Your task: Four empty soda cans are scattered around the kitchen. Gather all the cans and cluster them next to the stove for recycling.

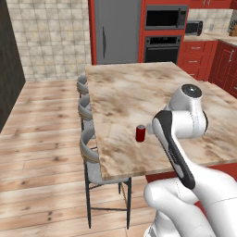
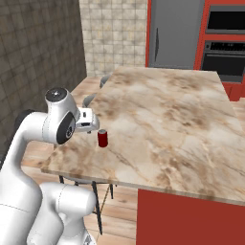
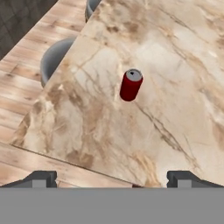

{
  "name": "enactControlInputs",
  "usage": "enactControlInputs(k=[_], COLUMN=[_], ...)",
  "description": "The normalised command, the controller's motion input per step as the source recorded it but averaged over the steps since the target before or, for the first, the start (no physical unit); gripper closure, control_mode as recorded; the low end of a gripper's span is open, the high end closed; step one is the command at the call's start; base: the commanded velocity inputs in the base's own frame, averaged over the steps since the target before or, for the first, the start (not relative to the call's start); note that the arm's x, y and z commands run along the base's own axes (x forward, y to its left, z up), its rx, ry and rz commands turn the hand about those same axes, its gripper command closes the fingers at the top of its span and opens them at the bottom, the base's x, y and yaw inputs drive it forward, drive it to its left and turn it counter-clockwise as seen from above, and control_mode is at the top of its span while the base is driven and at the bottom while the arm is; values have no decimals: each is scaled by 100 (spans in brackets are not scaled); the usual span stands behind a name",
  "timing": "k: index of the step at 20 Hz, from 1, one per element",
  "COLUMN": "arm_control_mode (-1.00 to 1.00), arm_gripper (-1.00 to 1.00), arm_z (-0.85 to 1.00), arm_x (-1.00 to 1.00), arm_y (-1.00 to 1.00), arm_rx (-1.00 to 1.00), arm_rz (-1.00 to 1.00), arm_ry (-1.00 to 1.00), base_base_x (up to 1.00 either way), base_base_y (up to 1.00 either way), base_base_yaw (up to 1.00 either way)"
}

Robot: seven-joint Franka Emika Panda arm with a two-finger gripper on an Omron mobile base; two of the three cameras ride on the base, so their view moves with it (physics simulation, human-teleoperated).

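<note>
Red can (image 3: 131, 85) upright on desk (image 3: 175, 109) near its left edge; tool (image 3: 112, 178) wide open, apart from it, holding nothing.

Counted one red soda can (image 1: 140, 133), upright at centre frame on one marbled bench (image 1: 134, 92). Counted three grey stools (image 1: 88, 155) along the bench's left edge. Counted, at upper right, one grey refrigerator (image 1: 118, 30), one black wall oven (image 1: 162, 47), one microwave (image 1: 193, 28). Saw two dark fingertips (image 3: 41, 178) at the bottom of the hand view.
</note>
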Motion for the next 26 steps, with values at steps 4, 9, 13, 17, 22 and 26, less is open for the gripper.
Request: enactControlInputs(k=[4,9,13,17,22,26], arm_control_mode=[-100,-100,-100,-100,-100,-100], arm_gripper=[-100,-100,-100,-100,-100,-100], arm_z=[-32,-11,-1,-3,-16,-31], arm_x=[5,23,45,46,43,32], arm_y=[0,0,0,0,0,0], arm_rx=[0,0,0,0,0,0], arm_rz=[0,-1,-5,-5,-4,-2], arm_ry=[0,0,0,0,0,0], base_base_x=[0,0,0,0,0,0], base_base_y=[0,0,0,0,0,0], base_base_yaw=[0,0,0,0,0,0])
